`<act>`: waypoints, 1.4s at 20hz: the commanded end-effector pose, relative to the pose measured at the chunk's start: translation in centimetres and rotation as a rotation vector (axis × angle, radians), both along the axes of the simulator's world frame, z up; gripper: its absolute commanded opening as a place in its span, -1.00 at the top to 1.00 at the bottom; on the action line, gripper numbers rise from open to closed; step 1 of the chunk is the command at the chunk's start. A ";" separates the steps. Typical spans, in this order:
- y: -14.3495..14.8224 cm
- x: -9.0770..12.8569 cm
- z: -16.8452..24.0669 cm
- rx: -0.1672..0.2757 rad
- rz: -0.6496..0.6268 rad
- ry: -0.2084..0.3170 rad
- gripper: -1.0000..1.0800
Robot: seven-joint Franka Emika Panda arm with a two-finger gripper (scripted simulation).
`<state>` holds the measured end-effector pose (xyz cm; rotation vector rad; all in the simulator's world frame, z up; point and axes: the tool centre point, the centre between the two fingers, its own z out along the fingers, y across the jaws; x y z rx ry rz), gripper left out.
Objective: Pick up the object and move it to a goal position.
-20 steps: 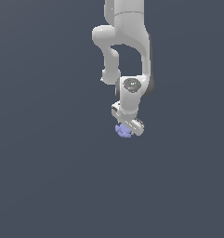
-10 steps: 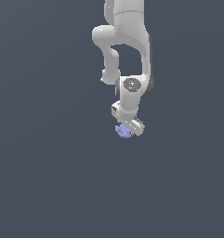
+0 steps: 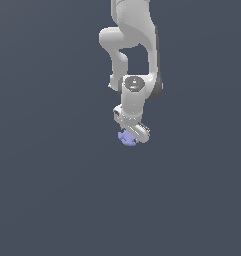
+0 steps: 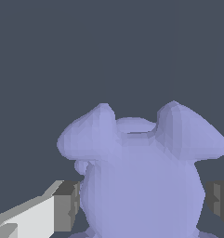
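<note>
White arm [image 3: 134, 55] reaches down over the plain dark desk [image 3: 47, 190]. Its gripper [image 3: 130, 136] has jaws clamped on the periwinkle knobbly object [image 4: 141, 176], fingers [image 4: 66, 204] pressing either flank, blob peeking out below the hand.

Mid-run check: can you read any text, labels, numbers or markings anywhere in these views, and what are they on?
None: no readable text in either view.
Small periwinkle-blue knobbly matte blob: plain, unmarked.
White robot arm and its claw: no lettering, logo or number visible.
Dark grey-blue background: blank.
</note>
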<state>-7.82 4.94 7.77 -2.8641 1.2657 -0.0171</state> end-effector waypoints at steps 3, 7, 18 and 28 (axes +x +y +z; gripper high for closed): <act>-2.8 0.5 3.1 0.000 0.000 0.001 1.00; -5.8 1.1 6.6 0.000 0.000 0.003 1.00; -14.7 3.1 16.9 -0.002 0.001 0.009 1.00; -20.5 4.8 23.6 -0.004 0.003 0.013 1.00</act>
